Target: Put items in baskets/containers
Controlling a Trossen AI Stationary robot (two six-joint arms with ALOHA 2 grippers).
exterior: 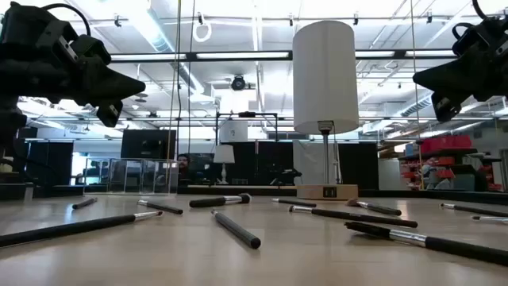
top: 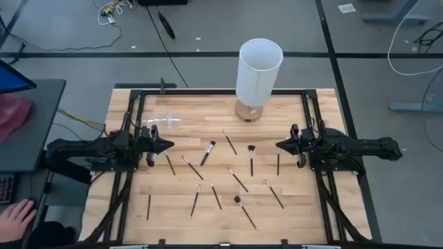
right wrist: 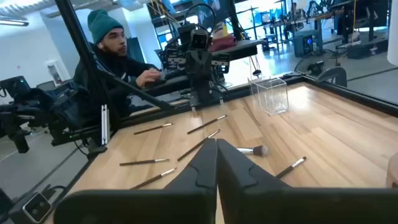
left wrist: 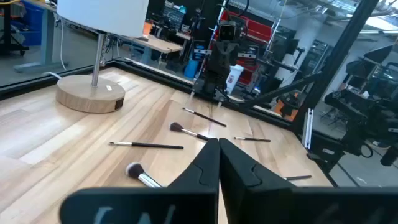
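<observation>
step: start, nothing picked yet | brushes (top: 208, 153) lay scattered over the tabletop (top: 291, 214) centre | clear container (top: 165, 124) stood empty at 10 o'clock | left pincer (top: 165, 146) at 9, fingers together | right pincer (top: 282, 146) at 3, fingers together | next: likely part a pincer, descend on a near brush

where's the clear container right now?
In the high view the clear container sits at the table's far left, just beyond the left gripper and left of the white lamp. No brush is in it.
</observation>
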